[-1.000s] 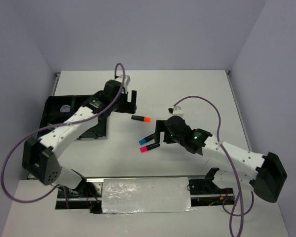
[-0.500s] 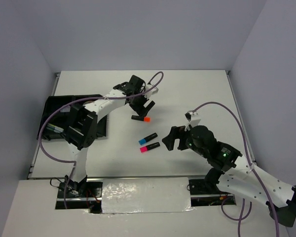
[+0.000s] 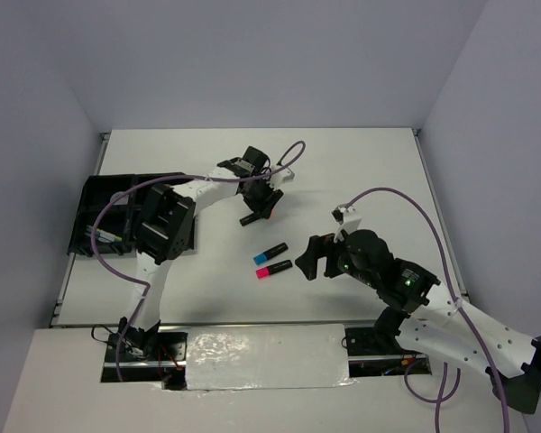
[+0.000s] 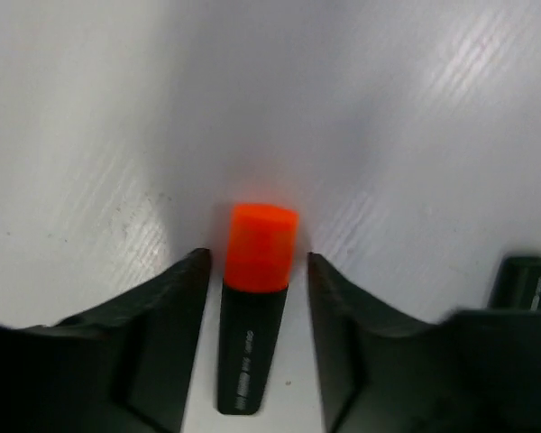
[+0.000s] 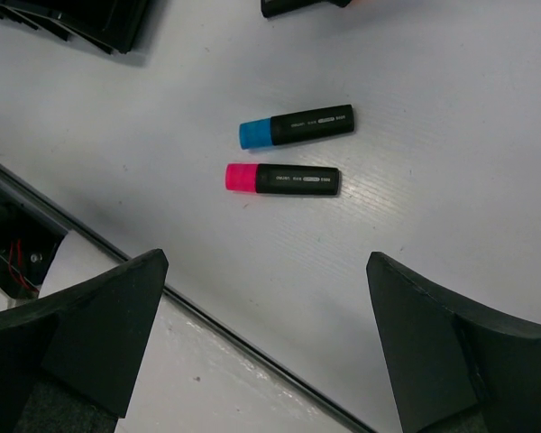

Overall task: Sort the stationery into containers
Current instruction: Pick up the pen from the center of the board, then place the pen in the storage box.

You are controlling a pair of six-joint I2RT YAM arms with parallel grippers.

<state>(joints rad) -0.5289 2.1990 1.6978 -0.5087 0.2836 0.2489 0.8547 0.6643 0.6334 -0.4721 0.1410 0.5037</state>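
An orange-capped black highlighter (image 4: 252, 307) lies on the white table between the jaws of my left gripper (image 4: 257, 257), with a thin gap on each side. From above, the left gripper (image 3: 264, 206) covers most of the orange cap, and the black end of the highlighter (image 3: 250, 217) shows. A blue-capped highlighter (image 3: 270, 253) and a pink-capped one (image 3: 273, 268) lie side by side mid-table. My right gripper (image 3: 311, 257) hovers wide open just right of them, holding nothing. The black divided tray (image 3: 95, 194) sits at the far left.
The right wrist view shows the blue highlighter (image 5: 298, 126) and the pink highlighter (image 5: 284, 179) beyond the right gripper (image 5: 266, 262). The table's near edge runs below them, and a tray corner (image 5: 81, 23) is at the top left. Purple cables loop over both arms.
My left gripper has come down from near the tray over the orange highlighter and its jaws have narrowed around it. The right arm drew back from the blue and pink highlighters, then held still.
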